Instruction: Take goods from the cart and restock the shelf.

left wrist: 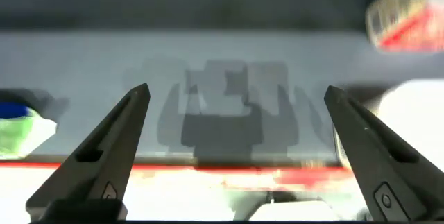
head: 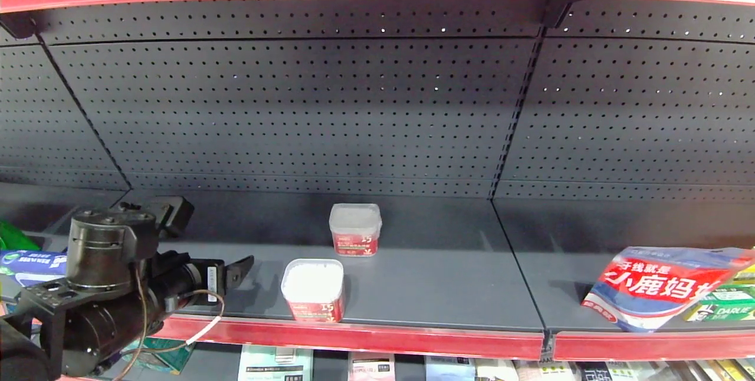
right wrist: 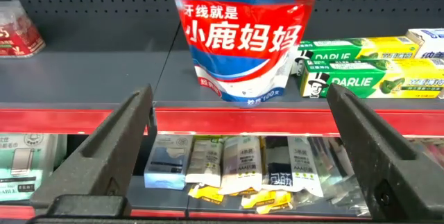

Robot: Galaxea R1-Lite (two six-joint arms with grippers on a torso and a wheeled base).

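Your left gripper sits just left of the front tub, low at the shelf's red lip. Its forearm lies along that lip, pointing toward the tub. The jaws are spread wide, holding nothing and touching nothing. Behind the front tub and slightly right, apart from it, stands the rear tub. Right of the front tub you have a long bare stretch of board before the pouch and the toothpaste boxes. Well right of the front tub, your right gripper faces the pouch from outside the lip, equally wide and empty.
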